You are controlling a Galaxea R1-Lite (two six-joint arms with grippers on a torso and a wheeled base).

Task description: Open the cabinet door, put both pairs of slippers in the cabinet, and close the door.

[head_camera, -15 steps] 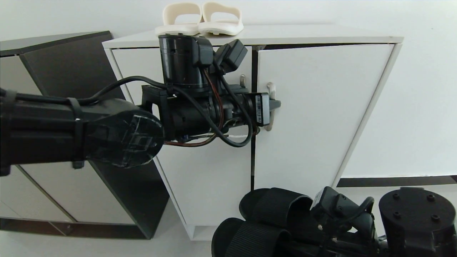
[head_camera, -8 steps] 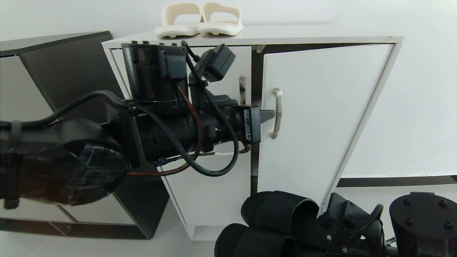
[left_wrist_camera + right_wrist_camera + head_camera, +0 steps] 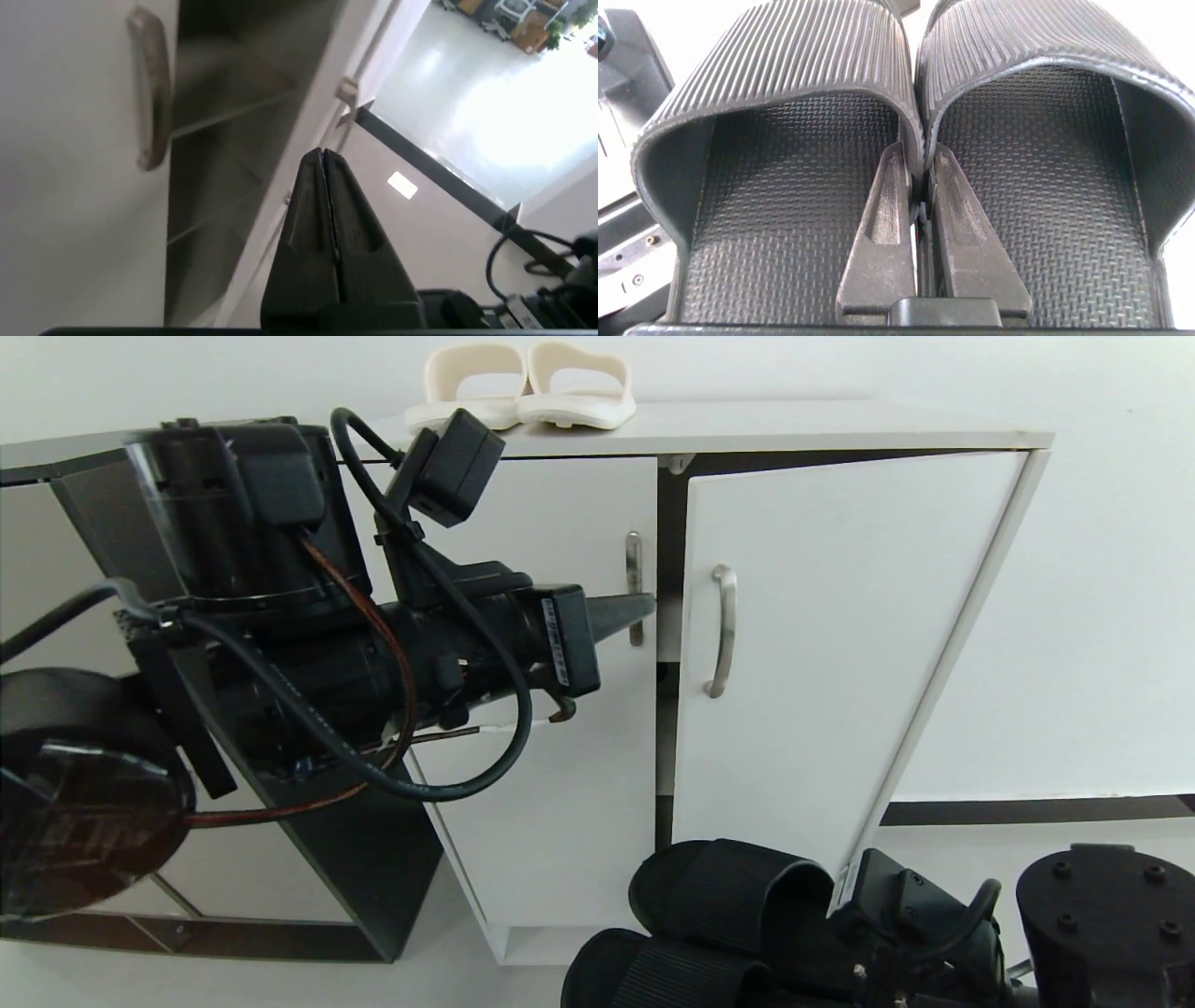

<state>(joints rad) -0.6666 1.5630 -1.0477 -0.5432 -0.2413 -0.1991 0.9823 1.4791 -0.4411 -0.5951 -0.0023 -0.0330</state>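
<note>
Bright, diffuse light; no hard shadows.
Head view: cabinet [image 3: 840, 616] evenly lit, interior dark. Left wrist view: floor [image 3: 486, 103] glares white. Right wrist view: black slippers [image 3: 785, 215] dim inside.

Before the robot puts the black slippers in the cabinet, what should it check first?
1. Right door open wide enough: not ok, only a crack.
2. Black slippers gripped by right gripper: ok, shut on their inner walls.
3. Left gripper free to pull the door handle: ok, shut, empty, apart from it.
4. White slippers waiting on the cabinet top: ok.
5. Space inside: cannot tell.
</note>
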